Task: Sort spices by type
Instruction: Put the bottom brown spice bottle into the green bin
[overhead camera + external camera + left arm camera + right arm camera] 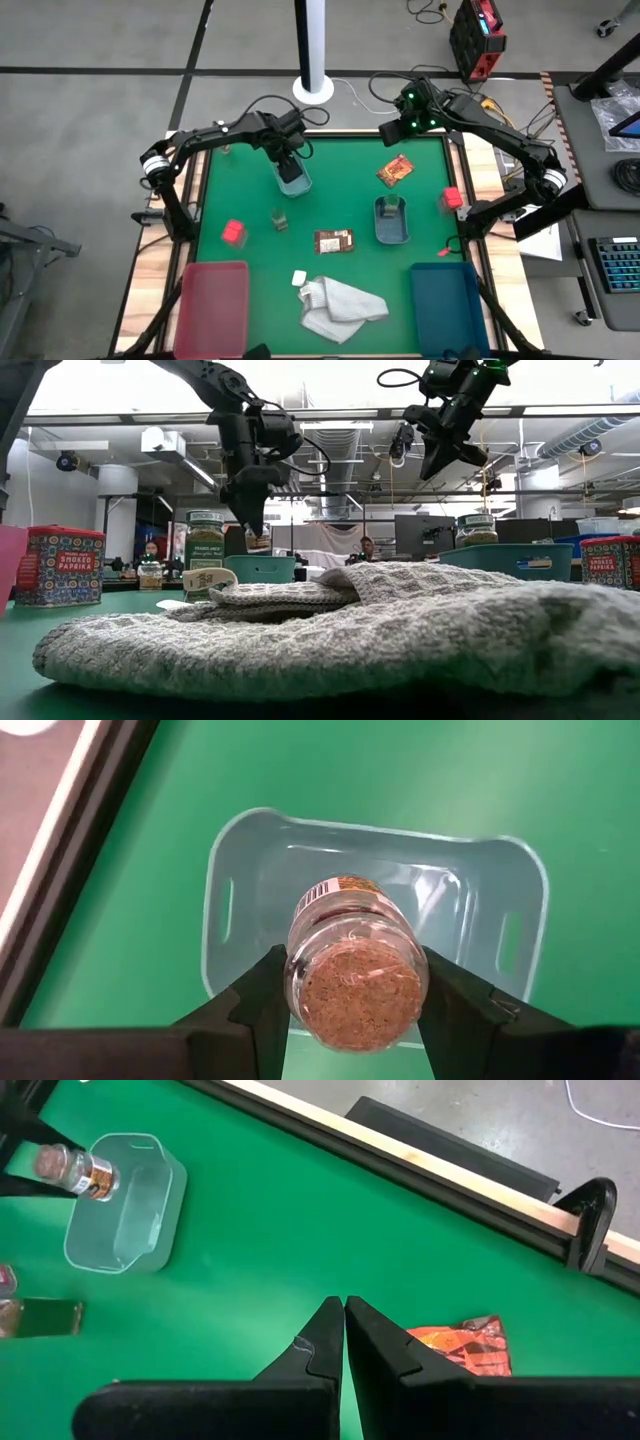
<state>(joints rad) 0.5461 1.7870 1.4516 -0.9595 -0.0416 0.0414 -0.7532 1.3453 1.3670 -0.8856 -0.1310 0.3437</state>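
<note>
Both arms are black and slender, with a silver-white ring near each base. The right arm point(470, 115) shows green lights near its wrist. Black cables loop along the left arm point(225, 135). The fingers point(385, 1345) are matte black wedges.

white cloth point(340, 305), pale trays point(391, 225), red bin point(210, 305), blue bin point(447, 305)

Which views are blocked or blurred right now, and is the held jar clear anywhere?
Low view: the white cloth fills the foreground, soft and hiding the table. Left wrist view: the jar in the left gripper is sharp over the empty tray. High view: unobstructed.
</note>
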